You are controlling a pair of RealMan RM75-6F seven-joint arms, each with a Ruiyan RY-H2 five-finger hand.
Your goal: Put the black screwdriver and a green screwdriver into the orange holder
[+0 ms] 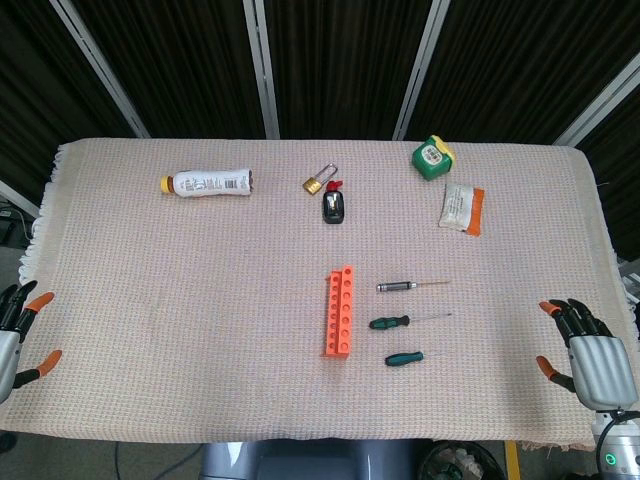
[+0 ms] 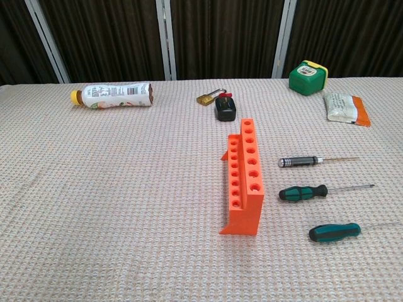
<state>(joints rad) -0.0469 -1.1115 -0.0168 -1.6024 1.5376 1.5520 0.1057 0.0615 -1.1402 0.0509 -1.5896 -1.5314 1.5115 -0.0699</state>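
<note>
Orange fingertips mark both robot hands at the near edge of the tabletop [image 1: 150,330]: the left robot hand [image 1: 18,335] hovers at the left edge, half cut off by the frame, and the right robot hand [image 1: 585,355] hovers at the right edge. Each has its fingers spread and holds nothing. Only the head view shows them; the chest view misses both hands.

Between them, well apart from either, the orange holder [image 1: 340,312] stands mid-table, its rows of holes running away from the robot. Just right of it lie three screwdrivers, handles toward the holder: nearest, a short green screwdriver [image 1: 405,358], then a longer green-and-black screwdriver [image 1: 390,322], then the black screwdriver [image 1: 396,286] beside the holder's far end. All three are nearer the right robot hand than the left. The chest view shows the holder's stepped shape and empty holes plainly; the nearest screwdriver's thin shaft runs out of frame there and is hard to make out from above.

Farther back lie a black fob [image 1: 334,207] with a brass padlock [image 1: 316,182], a bottle [image 1: 208,184] on its side to the left, and a white packet [image 1: 462,208] and a green tape measure [image 1: 432,158] to the right.
</note>
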